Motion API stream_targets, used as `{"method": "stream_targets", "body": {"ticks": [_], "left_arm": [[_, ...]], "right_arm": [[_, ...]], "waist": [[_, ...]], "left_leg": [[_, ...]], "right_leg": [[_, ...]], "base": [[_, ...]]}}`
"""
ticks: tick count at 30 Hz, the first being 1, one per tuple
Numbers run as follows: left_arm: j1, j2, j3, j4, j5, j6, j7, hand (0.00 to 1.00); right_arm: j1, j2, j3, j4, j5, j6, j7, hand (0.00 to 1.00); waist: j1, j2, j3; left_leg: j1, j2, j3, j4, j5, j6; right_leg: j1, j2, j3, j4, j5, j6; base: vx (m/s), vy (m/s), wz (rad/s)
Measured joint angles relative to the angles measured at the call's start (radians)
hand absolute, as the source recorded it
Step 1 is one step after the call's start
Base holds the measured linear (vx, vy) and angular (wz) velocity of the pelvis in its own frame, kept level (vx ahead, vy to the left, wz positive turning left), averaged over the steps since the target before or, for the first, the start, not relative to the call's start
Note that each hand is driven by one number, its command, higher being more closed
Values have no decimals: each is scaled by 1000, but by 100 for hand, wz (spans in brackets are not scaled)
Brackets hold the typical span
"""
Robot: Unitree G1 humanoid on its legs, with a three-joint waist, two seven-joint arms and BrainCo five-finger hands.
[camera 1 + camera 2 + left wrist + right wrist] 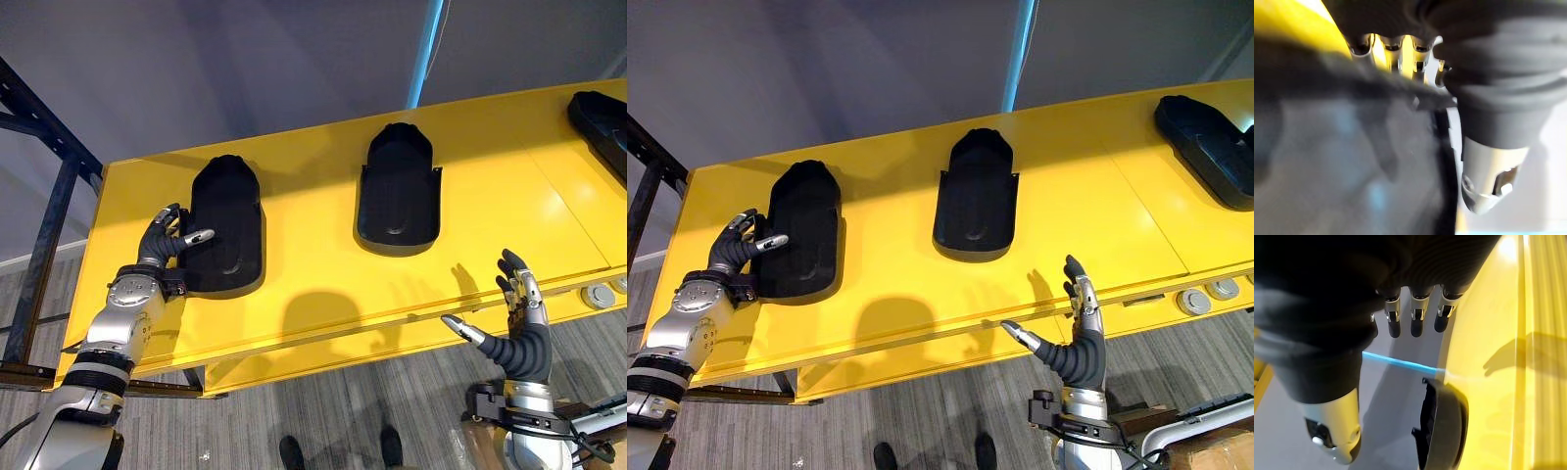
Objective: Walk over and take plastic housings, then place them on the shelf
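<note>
Three black plastic housings lie on the yellow shelf top (323,284): a left one (227,227), a middle one (399,189) and one at the far right edge (1207,149). My left hand (165,245) is at the left housing's left rim, fingers curled against the rim and thumb laid across its top. In the left wrist view the dark housing (1347,161) sits between the fingers (1393,49) and the thumb. My right hand (519,328) hovers in front of the shelf's front edge, right of the middle housing, fingers straight and thumb spread, holding nothing.
A dark metal frame (49,206) stands at the shelf's left end. Round grey discs (1195,302) sit on a lower shelf at the right. A blue strip (427,49) runs up behind the shelf. A cardboard box (1215,452) lies at lower right.
</note>
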Motion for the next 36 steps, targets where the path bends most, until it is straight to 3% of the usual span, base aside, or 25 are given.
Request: {"method": "stream_targets", "body": {"ticks": [9,14,16,17,20,21,22,24,28,29,32,36], "left_arm": [[-27,0,19,-46,19,-8,50,0],[-67,-10,148,7,218,-5,68,0],[-77,-35,216,-3,327,0,115,0],[-53,-96,310,-88,441,14,171,0],[107,-214,407,-386,592,7,254,0],[216,-288,421,-526,649,-7,267,0],[274,-334,421,-598,673,-19,275,0],[495,-515,380,-811,734,-78,279,0],[724,-651,234,-959,772,-118,269,0],[778,-672,180,-990,779,-142,256,100],[870,-706,92,-994,793,-189,228,100],[939,-714,47,-944,784,-203,184,100]], "right_arm": [[2,-1,35,34,0,0,32,0],[4,0,51,53,0,0,71,0],[7,0,51,56,0,0,82,0],[12,0,50,59,0,0,87,0],[21,1,48,70,-1,-3,88,0],[21,4,38,83,-1,-5,88,0],[21,7,32,87,-1,-5,88,0],[16,12,30,90,-1,-8,90,0],[-3,31,70,129,-1,-15,115,0],[-7,36,93,131,-1,-22,123,0],[-13,38,170,133,0,-43,138,0],[-16,36,240,142,1,-64,150,0]], "waist": [[-1,0,-27],[1,0,-74],[3,0,-90],[8,-1,-107],[15,-1,-132],[22,-1,-147],[26,-1,-153],[42,-4,-163],[58,-7,-184],[58,-7,-188],[57,-12,-199],[61,-19,-207]], "left_leg": [[16,0,-23,0,9,1],[33,0,-33,0,12,2],[41,0,-39,0,13,2],[42,0,-45,0,14,2],[44,0,-55,0,15,2],[45,1,-56,-1,15,1],[45,1,-57,-1,15,1],[45,1,-60,-1,15,0],[45,1,-65,-5,16,-2],[44,1,-66,-6,15,-2],[38,2,-69,-6,15,-3],[21,1,-77,-6,16,-3]], "right_leg": [[28,0,-20,0,-1,0],[49,0,-29,0,-1,0],[62,0,-35,-1,-2,0],[66,-1,-42,-1,-4,1],[73,-1,-49,-1,-9,1],[76,-1,-50,-4,-9,1],[77,-1,-51,-5,-9,1],[79,-1,-54,-6,-9,1],[82,-1,-57,-6,-14,5],[83,-1,-56,-11,-18,12],[81,0,-55,-17,-21,17],[69,1,-59,-17,-20,19]], "base": [[-29,9,7],[-23,11,6],[-24,11,9],[-33,11,11],[-30,9,10],[0,0,0],[-5,6,4],[-15,8,5],[-35,9,4],[-38,9,3],[-26,5,2],[-3,2,7]]}}
